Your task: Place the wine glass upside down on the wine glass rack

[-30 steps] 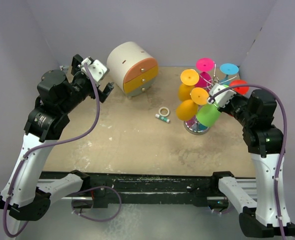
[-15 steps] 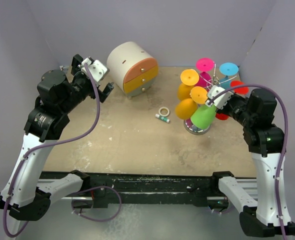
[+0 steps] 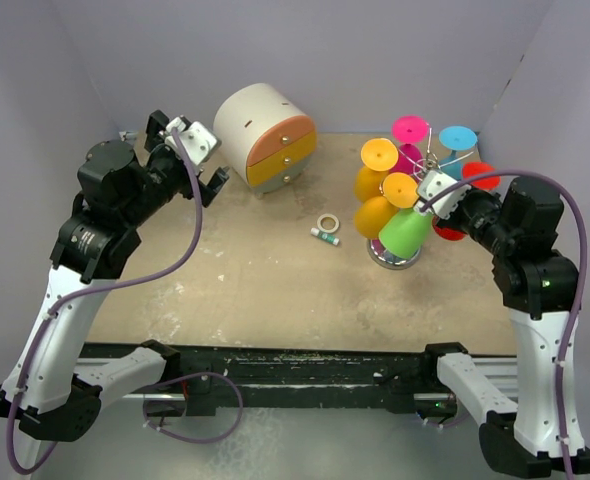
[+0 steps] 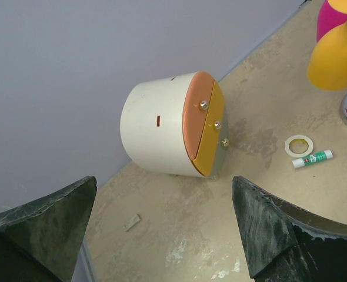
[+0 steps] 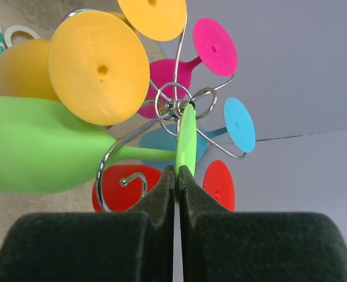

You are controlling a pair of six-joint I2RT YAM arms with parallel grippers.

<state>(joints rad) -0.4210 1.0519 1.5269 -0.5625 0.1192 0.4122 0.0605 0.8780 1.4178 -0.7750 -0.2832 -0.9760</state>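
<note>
My right gripper (image 5: 177,171) is shut on the foot disc of a green wine glass (image 5: 35,147), whose bowl hangs down to the left. In the top view the green glass (image 3: 407,232) hangs at the near side of the chrome wire rack (image 3: 395,258), with my right gripper (image 3: 441,200) at its foot. The stem lies against a curled scroll arm (image 5: 112,154) of the rack. Yellow (image 5: 100,66), pink (image 5: 214,46), blue (image 5: 239,124) and red (image 5: 219,185) glasses hang on the other arms. My left gripper (image 4: 162,229) is open and empty, far left near the drawer box.
A round white drawer box with orange and yellow fronts (image 3: 267,137) lies at the back left. A tape ring (image 3: 327,222) and a glue stick (image 3: 325,236) lie mid-table, left of the rack. Purple walls enclose the table on three sides.
My right gripper has carried the green glass a little left, closer in to the rack's scroll arm. The left arm has barely moved.
</note>
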